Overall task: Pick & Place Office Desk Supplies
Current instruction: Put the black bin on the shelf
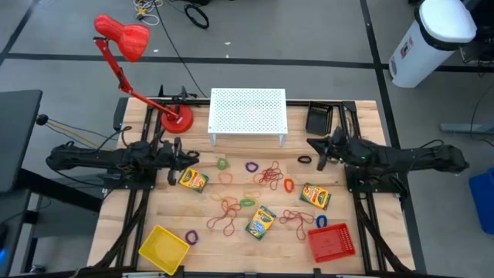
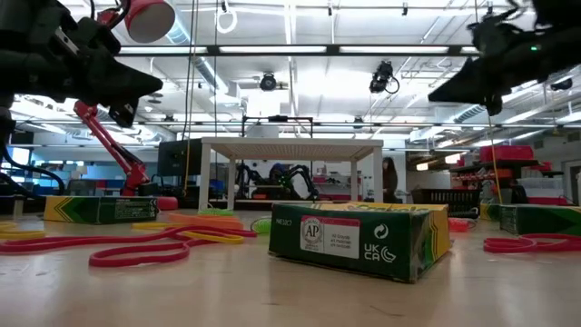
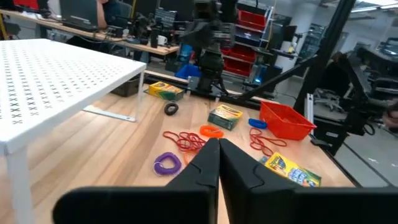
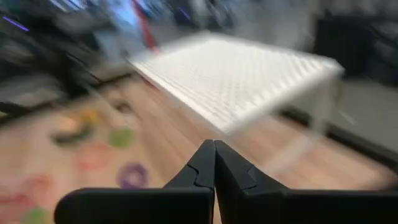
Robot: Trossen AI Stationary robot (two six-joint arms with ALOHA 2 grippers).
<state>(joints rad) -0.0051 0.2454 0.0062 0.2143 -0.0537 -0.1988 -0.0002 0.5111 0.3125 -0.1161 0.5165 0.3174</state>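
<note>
Wooden tabletop [image 1: 239, 232] spread before you carried the white perforated rack [image 1: 248, 112]; crayon boxes [image 1: 261, 222] and rubber bands [image 1: 268, 175] lay loose between, probably unsorted. Your left gripper [image 1: 179, 157] and right gripper [image 1: 315, 151] hovered pressed together, empty.

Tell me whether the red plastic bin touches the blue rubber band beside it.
Cannot tell. In the high view the blue rubber band sits right at the upper edge of the red plastic bin, with no clear gap or contact visible.
</note>
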